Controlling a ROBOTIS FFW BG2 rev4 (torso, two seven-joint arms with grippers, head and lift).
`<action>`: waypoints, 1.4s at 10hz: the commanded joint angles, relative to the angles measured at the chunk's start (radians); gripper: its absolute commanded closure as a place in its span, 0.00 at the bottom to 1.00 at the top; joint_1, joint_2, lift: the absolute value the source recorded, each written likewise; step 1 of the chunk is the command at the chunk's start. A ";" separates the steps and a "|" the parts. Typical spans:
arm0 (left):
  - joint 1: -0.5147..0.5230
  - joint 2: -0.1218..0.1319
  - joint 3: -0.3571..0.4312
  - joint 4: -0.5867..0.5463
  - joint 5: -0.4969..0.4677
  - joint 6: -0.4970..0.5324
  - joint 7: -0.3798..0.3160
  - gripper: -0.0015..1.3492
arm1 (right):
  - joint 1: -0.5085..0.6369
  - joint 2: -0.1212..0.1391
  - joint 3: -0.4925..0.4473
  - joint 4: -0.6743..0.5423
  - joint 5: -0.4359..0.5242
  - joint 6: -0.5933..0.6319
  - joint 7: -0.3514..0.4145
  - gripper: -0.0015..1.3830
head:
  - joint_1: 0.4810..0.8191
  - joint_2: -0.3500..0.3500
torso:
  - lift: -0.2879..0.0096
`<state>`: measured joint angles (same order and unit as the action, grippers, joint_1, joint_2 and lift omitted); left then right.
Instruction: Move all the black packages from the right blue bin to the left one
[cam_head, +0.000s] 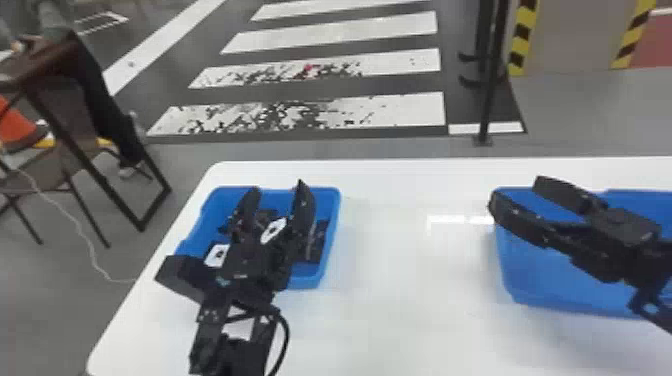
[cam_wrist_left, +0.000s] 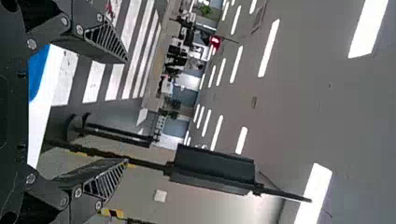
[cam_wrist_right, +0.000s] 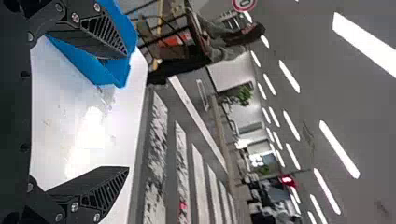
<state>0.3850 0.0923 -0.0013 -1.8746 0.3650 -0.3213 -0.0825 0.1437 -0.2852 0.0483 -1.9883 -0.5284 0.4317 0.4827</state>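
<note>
With the left claw (cam_head: 277, 186) and right claw (cam_head: 516, 190) spread and empty, black packages (cam_head: 315, 242) in the eleven-o'clock bin (cam_head: 335, 207), I'd guess drop-off's done; next, check the two-o'clock bin (cam_head: 545, 282).

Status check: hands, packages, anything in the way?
Left hand open, empty, over left bin. Right hand open, empty, over right bin. Black packages in left bin. Right hand partly blocks view into right bin; contents unclear.

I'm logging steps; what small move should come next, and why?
Perhaps ease the open right claw aside: it hides part of the right bin, so I can't tell what that holds. Packages lie in the left bin.
</note>
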 joint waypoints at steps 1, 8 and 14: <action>0.081 -0.005 -0.039 -0.073 0.008 -0.003 0.006 0.19 | 0.109 0.029 -0.078 -0.021 0.034 -0.159 -0.016 0.14 | 0.63 0.74 | 0.50; 0.275 -0.026 0.007 -0.247 -0.419 -0.035 0.119 0.19 | 0.477 0.150 -0.268 -0.212 0.283 -0.311 -0.079 0.14 | 0.63 0.44 | 0.50; 0.275 -0.022 -0.009 -0.247 -0.333 0.029 0.122 0.19 | 0.475 0.149 -0.266 -0.217 0.287 -0.309 -0.079 0.14 | 0.63 0.46 | 0.50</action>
<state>0.6604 0.0686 -0.0073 -2.1217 0.0222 -0.3002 0.0398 0.6184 -0.1364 -0.2174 -2.2011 -0.2404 0.1219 0.4034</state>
